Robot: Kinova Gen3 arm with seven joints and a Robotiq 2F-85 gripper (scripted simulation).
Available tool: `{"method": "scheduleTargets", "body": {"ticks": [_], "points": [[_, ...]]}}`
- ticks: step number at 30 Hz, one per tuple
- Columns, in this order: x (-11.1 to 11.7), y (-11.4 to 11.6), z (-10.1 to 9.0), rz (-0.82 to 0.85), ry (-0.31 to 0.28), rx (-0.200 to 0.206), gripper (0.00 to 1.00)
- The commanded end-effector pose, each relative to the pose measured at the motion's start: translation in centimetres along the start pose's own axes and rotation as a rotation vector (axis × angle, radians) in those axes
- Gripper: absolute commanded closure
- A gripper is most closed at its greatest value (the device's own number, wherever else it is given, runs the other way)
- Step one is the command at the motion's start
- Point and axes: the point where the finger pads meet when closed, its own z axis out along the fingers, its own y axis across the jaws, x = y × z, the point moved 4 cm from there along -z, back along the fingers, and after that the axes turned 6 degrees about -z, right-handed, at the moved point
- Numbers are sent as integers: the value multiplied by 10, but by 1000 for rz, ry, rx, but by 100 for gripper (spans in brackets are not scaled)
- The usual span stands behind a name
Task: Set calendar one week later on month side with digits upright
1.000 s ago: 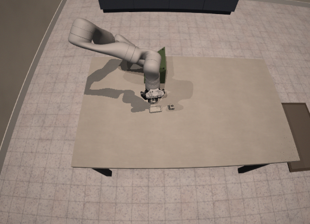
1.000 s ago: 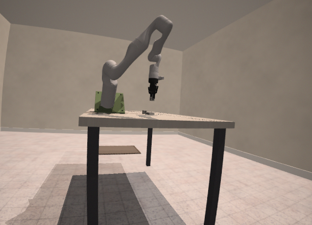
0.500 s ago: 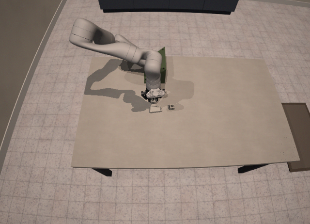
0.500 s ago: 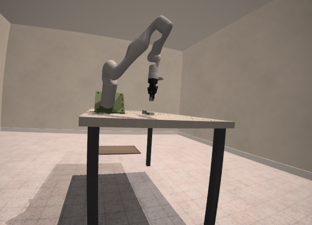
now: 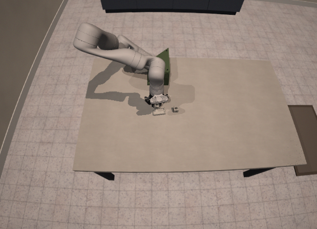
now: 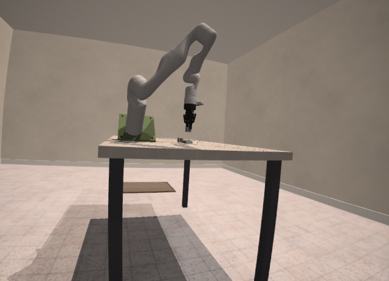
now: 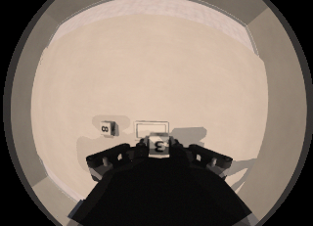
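The gripper (image 5: 157, 105) (image 6: 188, 130) (image 7: 158, 146) is shut on a light cube and holds it above the tray. The held cube (image 7: 159, 147) shows a dark digit like a 3 in the wrist view; its way up is hard to tell. The tray (image 5: 159, 114) (image 6: 188, 142) (image 7: 152, 121) lies flat on the table and no cube shows in its visible part; the held cube hides part of it in the wrist view. The other cube (image 5: 175, 109) (image 6: 180, 140) (image 7: 108, 128) stands on the table beside the tray, with a dark 8 showing in the wrist view.
The table top (image 5: 204, 134) (image 6: 194, 154) bears the tray and the loose cube, which stand apart. A green slanted block (image 5: 165, 65) (image 6: 147, 127) is by the arm's base. The arm's shadows fall across the table beside the tray.
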Motion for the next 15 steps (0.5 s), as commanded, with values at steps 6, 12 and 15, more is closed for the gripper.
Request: {"method": "scheduleTargets", "body": {"ticks": [6,12,15], "points": [[1,0,23,7,-2,-1,74],[2,-1,27,10,0,1,74],[2,-1,27,10,0,1,74]]}}
